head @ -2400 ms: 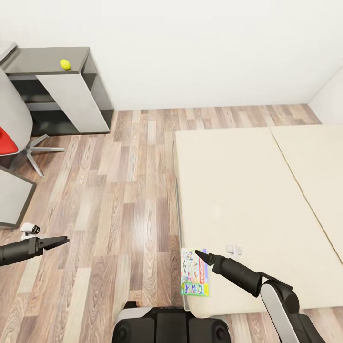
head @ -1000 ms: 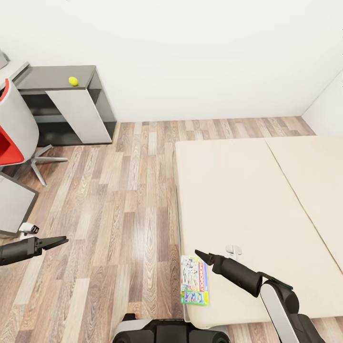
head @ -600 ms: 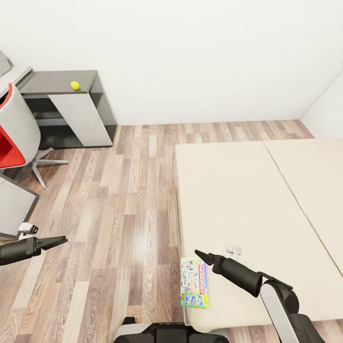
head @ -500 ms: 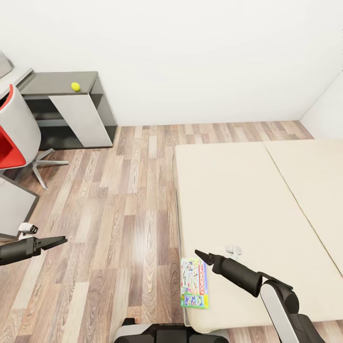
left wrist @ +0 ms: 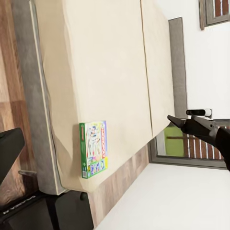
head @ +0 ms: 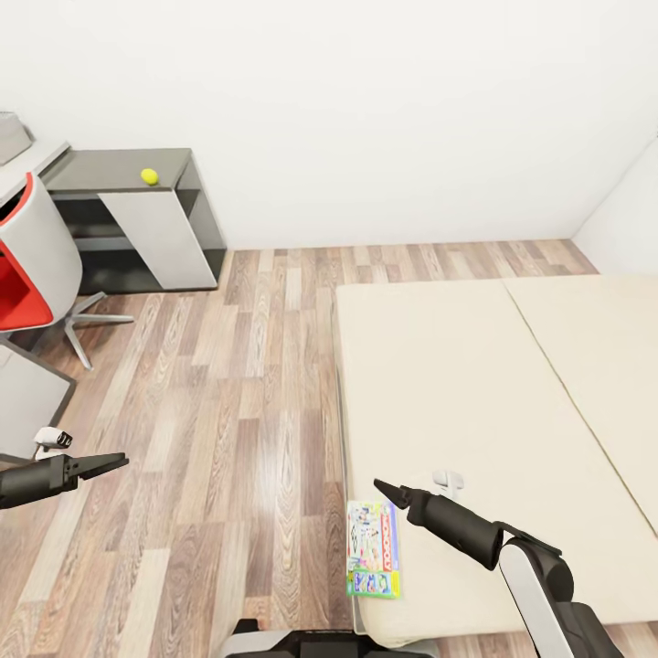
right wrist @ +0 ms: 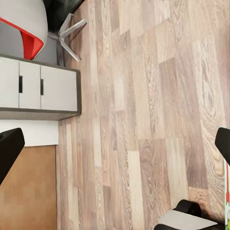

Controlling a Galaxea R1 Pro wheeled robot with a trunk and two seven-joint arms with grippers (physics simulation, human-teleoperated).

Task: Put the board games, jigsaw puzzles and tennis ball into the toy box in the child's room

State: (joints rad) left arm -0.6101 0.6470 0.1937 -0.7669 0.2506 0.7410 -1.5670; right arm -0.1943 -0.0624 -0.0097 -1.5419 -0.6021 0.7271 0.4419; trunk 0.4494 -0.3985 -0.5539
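Observation:
One board game (head: 373, 548), a flat colourful box with green edges, lies on the near left corner of the bed (head: 457, 393); the left wrist view has it too (left wrist: 94, 148). My right gripper (head: 379, 485) hovers open just above its far end, holding nothing. My left gripper (head: 117, 461) hangs open over the wood floor, well left of the bed. The tennis ball (head: 149, 175) rests on the table's dark grey corner section (head: 100, 169). A light grey corner at the far left looks like the toy box (head: 11, 135). The jigsaw puzzles are out of view.
A red-and-grey swivel chair (head: 27, 265) stands by the desk at the left. White drawers (right wrist: 40, 88) and the chair's star base (right wrist: 69, 31) show in the right wrist view. Open wood floor (head: 238, 384) lies between desk and bed. White walls close the far side.
The whole view has shifted with the robot: desk and ball slid down and right, and the board game now lies lower, below the right gripper tip. Both arms keep their pose.

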